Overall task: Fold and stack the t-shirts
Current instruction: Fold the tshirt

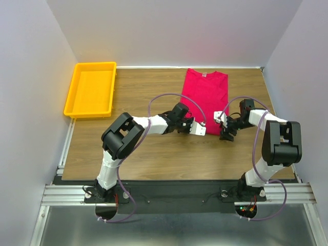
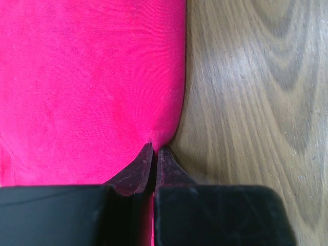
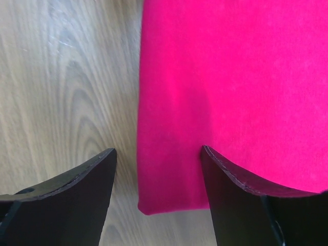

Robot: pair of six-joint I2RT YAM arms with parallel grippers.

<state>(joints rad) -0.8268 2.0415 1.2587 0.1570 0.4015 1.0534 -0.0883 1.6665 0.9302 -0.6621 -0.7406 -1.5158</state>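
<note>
My left fingers (image 2: 136,171) are pressed together, pinching the t-shirt (image 1: 206,95) at its near left edge, perhaps through both layers. My right fingers (image 3: 77,189) stand spread astride its near right corner, not yet gripping. The t-shirt lies flat on the tabletop (image 1: 154,154), so I judge both corners are meant to lift together for a fold.

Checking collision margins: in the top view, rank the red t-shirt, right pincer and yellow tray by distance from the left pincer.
1. red t-shirt: touching, its near edge pinched in the left pincer.
2. right pincer: just to the right, open at the shirt's near corner.
3. yellow tray: far off, left rear.
</note>
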